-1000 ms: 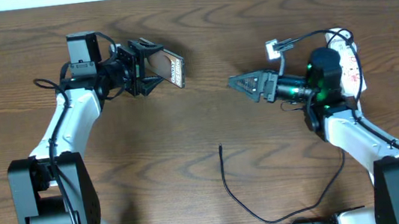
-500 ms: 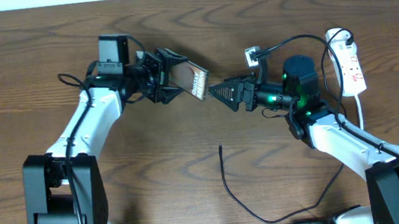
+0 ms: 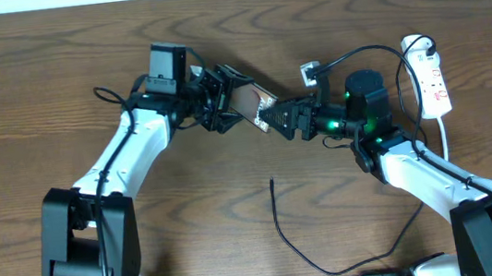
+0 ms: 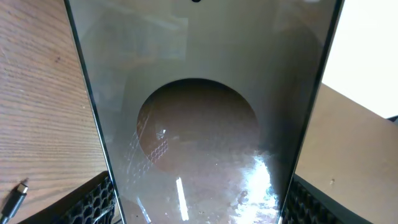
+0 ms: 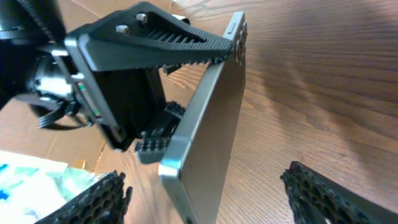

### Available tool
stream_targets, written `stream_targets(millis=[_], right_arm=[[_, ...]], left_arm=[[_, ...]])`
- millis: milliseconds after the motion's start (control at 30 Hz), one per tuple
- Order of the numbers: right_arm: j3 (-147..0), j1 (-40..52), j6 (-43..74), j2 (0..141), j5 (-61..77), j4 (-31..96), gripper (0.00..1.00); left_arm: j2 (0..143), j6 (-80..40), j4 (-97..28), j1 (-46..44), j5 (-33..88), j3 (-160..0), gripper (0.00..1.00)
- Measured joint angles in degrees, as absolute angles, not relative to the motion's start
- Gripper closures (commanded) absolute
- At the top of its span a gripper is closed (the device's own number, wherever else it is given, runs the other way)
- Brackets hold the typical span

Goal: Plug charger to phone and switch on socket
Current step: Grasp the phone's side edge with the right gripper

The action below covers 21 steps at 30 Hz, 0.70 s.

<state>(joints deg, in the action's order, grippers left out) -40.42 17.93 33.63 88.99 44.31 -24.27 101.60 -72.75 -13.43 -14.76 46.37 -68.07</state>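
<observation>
The left end effector [image 3: 234,98] was clamped on a dark rectangular glass-faced phone [image 3: 253,106], holding it clear of the brown wood-grain desk [image 3: 79,55]. In the left wrist view its ribbed pads pressed both long edges, and the brownish round patch [image 4: 198,130] filled the middle of the phone's face. Seen from overhead, the phone's long axis ran from that end effector straight toward the right end effector [image 3: 279,116], which faced it end-on.

The right end effector [image 5: 214,196] held its jaws spread wide and gripped nothing. In the right wrist view the phone [image 5: 211,118] stood edge-on and tilted, its near corner just ahead of the gap between those fingers. Whether it touched either finger could not be told.

The thin black charger cable [image 3: 274,205] lay on the desk well apart from the phone, on the side toward the arm bases, its narrow plug tip [image 4: 15,198] pointing back toward the phone. The white elongated power strip [image 3: 435,85] lay far beyond the phone's free end, behind the right arm.

Judged from this, the free right arm was better placed to fetch the plug. The phone's port was not visible.
</observation>
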Motion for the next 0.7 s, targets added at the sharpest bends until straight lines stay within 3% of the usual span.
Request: stream_targets(millis=[233,367,700], right_arm=[[-40.4,20.0,31.6,89.0,40.8,-23.3,0.25],[-40.4,20.6,30.9,89.0,38.4,-22.9,0.42],[-40.4,20.9,30.5,89.0,36.5,-22.9,0.57]], left_arm=[[101.6,-77.9,-13.5,-17.4,44.4,-68.1,0.93],[101.6,-80.7,-13.5,-17.9,44.2,-68.1,0.93],[101.6,-83.8,-13.5,-19.5,43.5,-68.1,0.93]])
